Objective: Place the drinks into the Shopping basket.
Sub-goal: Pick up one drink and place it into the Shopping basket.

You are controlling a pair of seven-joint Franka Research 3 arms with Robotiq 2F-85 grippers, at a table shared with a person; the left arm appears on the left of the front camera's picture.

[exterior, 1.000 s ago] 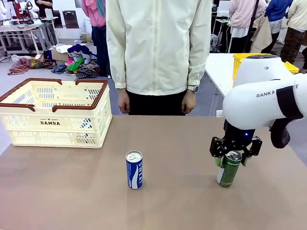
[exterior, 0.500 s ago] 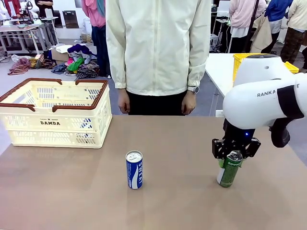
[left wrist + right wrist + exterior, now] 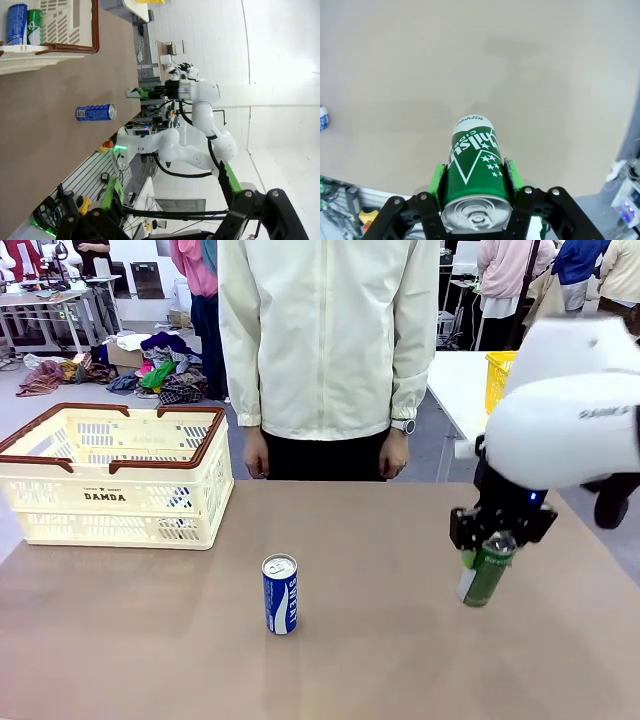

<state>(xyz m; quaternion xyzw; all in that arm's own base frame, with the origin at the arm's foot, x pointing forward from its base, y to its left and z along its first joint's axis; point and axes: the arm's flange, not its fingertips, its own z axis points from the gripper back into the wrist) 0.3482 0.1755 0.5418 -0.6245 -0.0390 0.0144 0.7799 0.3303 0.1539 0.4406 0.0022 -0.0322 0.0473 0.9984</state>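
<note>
Within the right claw (image 3: 488, 557) tilts a white-lettered green can (image 3: 484, 580).

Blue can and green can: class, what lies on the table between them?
Nothing. The front view shows bare table between the blue can and the green can, which the right tool grips.

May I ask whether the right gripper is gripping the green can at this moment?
Yes, in the right wrist view the right gripper has its green pads pressed against both sides of the green can.
</note>
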